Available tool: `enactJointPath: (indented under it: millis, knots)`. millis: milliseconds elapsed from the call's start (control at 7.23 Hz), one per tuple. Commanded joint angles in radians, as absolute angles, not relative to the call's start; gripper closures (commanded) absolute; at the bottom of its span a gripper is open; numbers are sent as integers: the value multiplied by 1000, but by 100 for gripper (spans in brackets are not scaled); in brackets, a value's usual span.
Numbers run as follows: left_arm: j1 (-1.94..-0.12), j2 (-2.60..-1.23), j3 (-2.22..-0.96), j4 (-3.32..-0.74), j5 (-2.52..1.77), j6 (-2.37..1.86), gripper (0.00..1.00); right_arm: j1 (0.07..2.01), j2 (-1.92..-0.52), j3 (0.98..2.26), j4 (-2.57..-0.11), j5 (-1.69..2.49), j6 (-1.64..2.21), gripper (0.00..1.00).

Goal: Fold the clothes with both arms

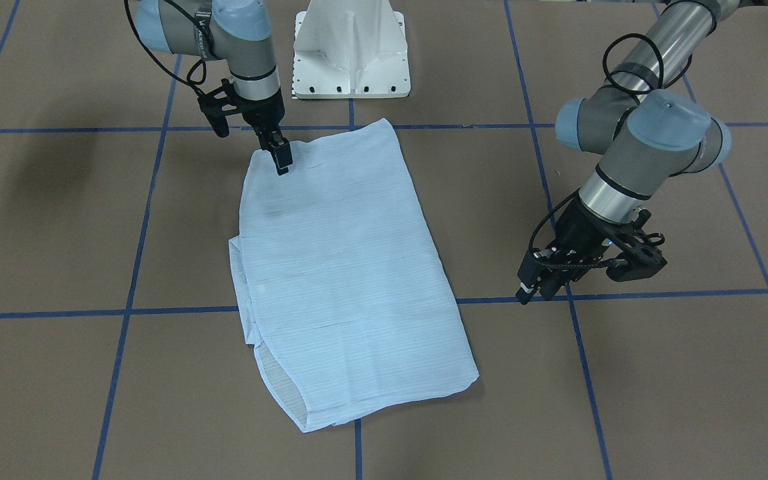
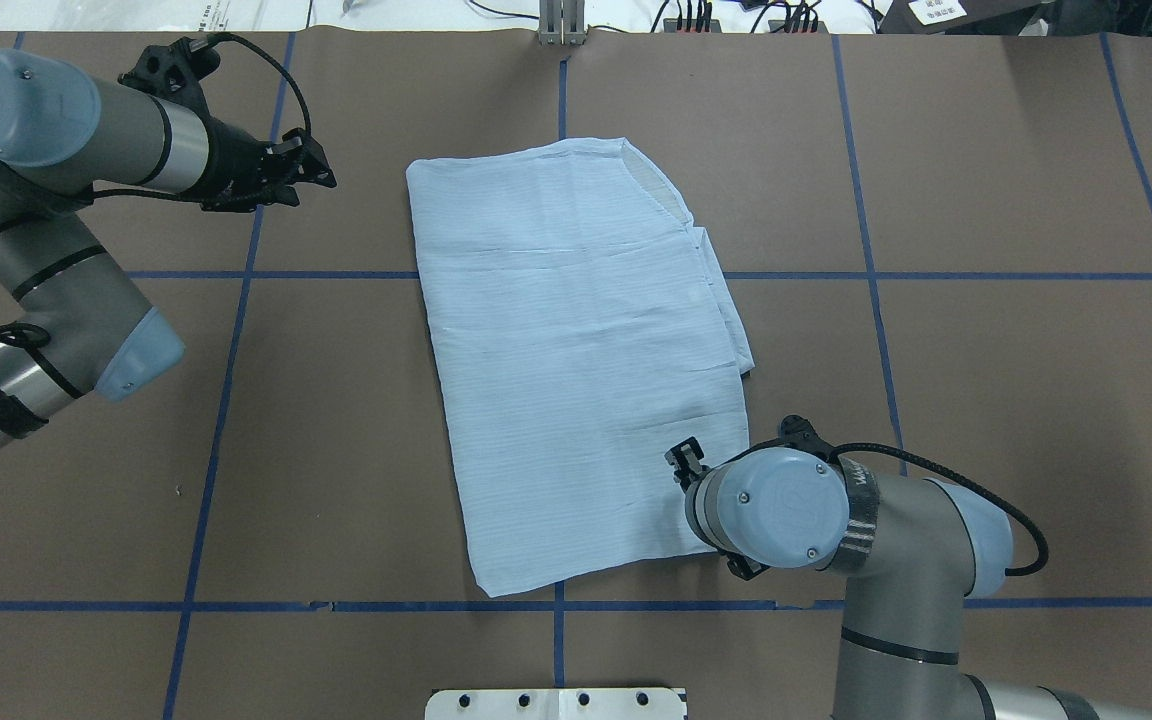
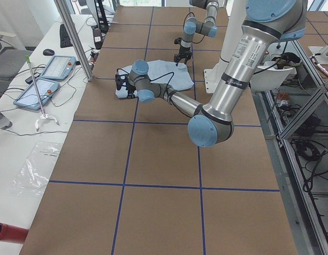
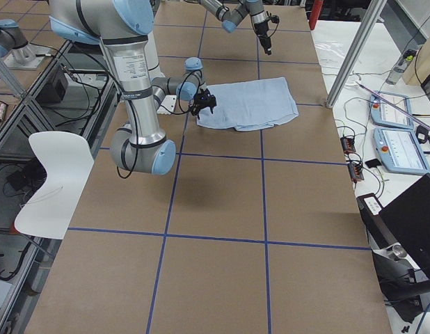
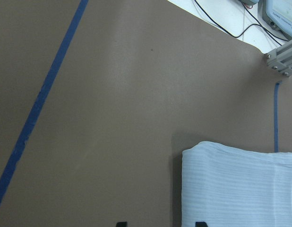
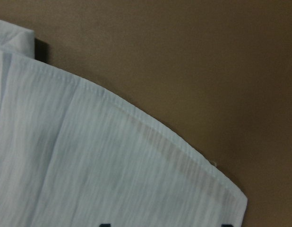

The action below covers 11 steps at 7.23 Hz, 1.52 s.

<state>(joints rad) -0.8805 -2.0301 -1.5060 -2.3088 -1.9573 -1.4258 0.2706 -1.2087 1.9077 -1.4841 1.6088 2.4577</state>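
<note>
From the front, right tool [image 1: 282, 160] sits at shirt [image 1: 344, 267] corner, visible overhead.

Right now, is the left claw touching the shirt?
No: in the overhead view the left claw hangs over the brown table, with a clear gap between it and the shirt.
</note>
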Motion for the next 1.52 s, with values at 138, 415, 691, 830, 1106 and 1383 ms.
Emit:
enactJointPath:
  millis: [138, 415, 691, 830, 1106, 1383]
  knots:
    - [-881, -2033, -1511, -2298, -1957, -1427, 43, 262, -1258, 1904, -1366, 1617, 2457, 15]
    - [-881, -2033, -1511, -2298, -1957, -1427, 43, 253, -1264, 1896, -1364, 1617, 2468, 16]
    - [-881, -2034, -1513, -2298, -1957, -1437, 42, 252, -1261, 1898, -1365, 1617, 2468, 29]
    - [-881, -2034, -1514, -2298, -1957, -1437, 42, 249, -1264, 1896, -1365, 1614, 2470, 46]
    - [-881, -2034, -1514, -2298, -1957, -1437, 42, 250, -1261, 1908, -1370, 1615, 2467, 100]
    - [-881, -2034, -1517, -2298, -1957, -1437, 42, 250, -1258, 1904, -1368, 1614, 2462, 100]
